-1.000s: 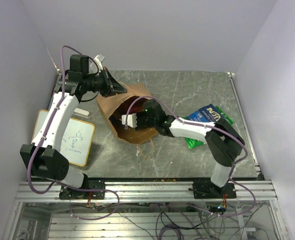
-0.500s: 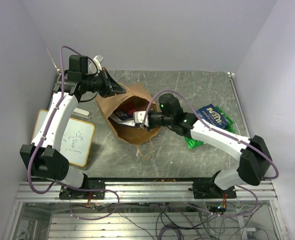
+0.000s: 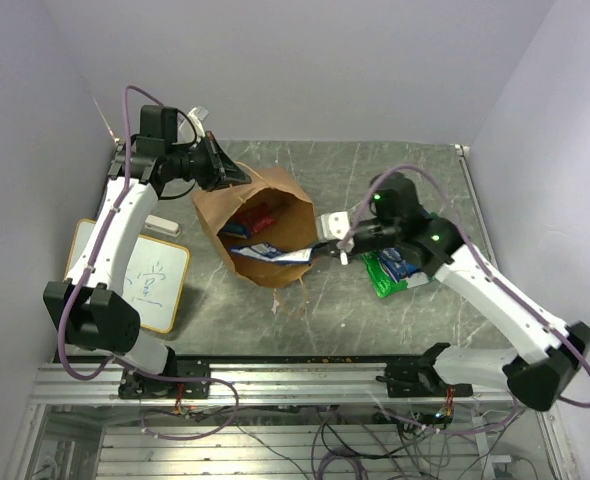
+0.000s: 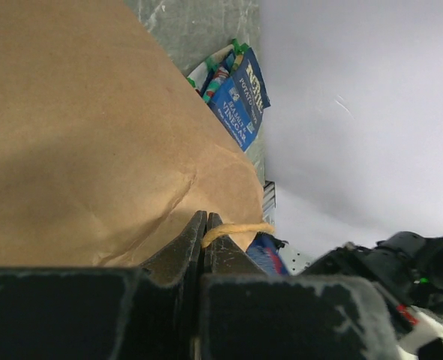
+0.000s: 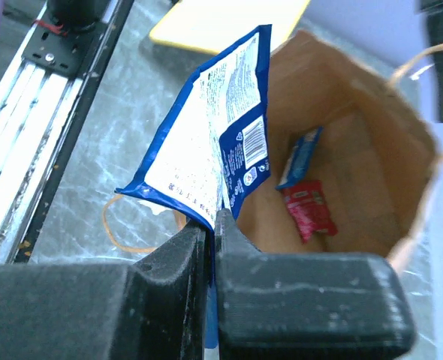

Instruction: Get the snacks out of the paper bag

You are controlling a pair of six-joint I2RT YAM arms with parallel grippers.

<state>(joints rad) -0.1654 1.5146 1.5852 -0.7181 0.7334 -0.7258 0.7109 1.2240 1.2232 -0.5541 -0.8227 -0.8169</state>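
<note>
Blue-and-white snack packet [image 5: 206, 142] is pinched in my closed right gripper [image 5: 211, 219] at the mouth of the brown kraft paper bag [image 3: 212, 208]. My left gripper [image 4: 205, 223] clamps the bag's twisted string handle [image 4: 235, 229].

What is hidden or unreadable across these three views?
- Right wrist: the held blue packet covers part of the inside of the paper bag, so the snacks left there are uncountable.
- Top external: the right arm hides much of the green packet.
- Left wrist: the bag's wall blocks its inside.
</note>
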